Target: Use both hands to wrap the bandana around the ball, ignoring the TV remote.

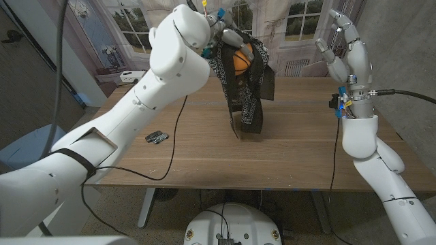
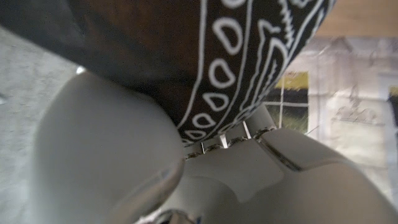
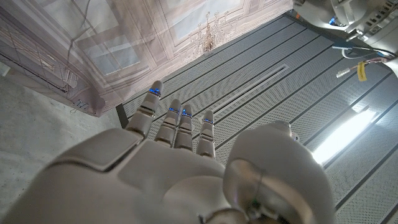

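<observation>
Head view: raised well above the tabletop [image 1: 204, 150], left hand [image 1: 228, 37] gripping a bundle of black paisley bandana [image 1: 248, 95] with the orange ball [image 1: 242, 61] showing through a gap in the cloth. Loose tails of the bandana hanging down from the ball, the lowest end reaching to or just above the wood, presumably lifted so the cloth drapes and gathers round the ball under its own weight. Right hand [image 1: 347, 47] held upright, well to the robot's right of the ball, fingers loosely curled and holding nothing, seemingly waiting to come in and close the wrap. Small dark object [image 1: 156, 137], probably the TV remote though too small to be sure, lying on the wood well to the left of the ball and below it, left alone as the task asks.

Left wrist view: bandana [image 2: 205, 56] pressed close against the left hand [image 2: 186, 174], white paisley print sharp, the rest blurred; ball hidden under the cloth.

Right wrist view: right hand [image 3: 186, 168] with fingers [image 3: 177, 127] loosely curled and apart, nothing in its grasp, turned away from the ball toward a ribbed panel.
</observation>
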